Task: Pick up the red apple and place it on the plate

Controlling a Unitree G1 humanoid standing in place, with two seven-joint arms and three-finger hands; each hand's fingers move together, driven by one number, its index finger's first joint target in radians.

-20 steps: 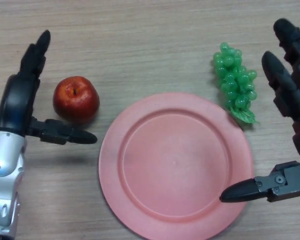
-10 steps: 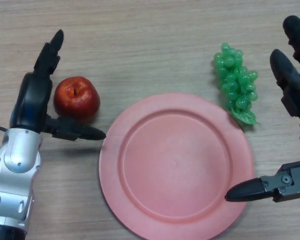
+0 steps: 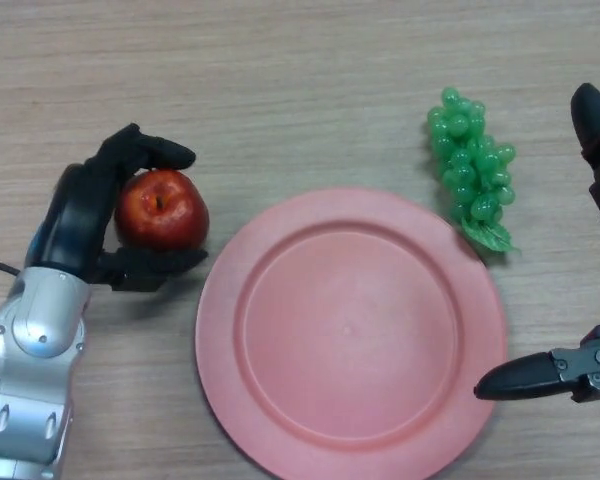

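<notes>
The red apple (image 3: 164, 209) sits on the wooden table at the left, just left of the pink plate (image 3: 350, 330). My left hand (image 3: 85, 215) is curled round the apple: its fingers hook over the top and its thumb lies under the near side. My right hand (image 3: 580, 368) is at the right edge, open and empty, with its thumb pointing at the plate's right rim and its fingers up by the edge.
A bunch of green grapes (image 3: 472, 165) lies at the plate's upper right rim, touching it. The wooden table (image 3: 280, 80) stretches bare behind the plate.
My left hand has closed its fingers over the apple and its thumb has come in under it. The apple has shifted slightly right. My right hand has drawn back toward the right edge.
</notes>
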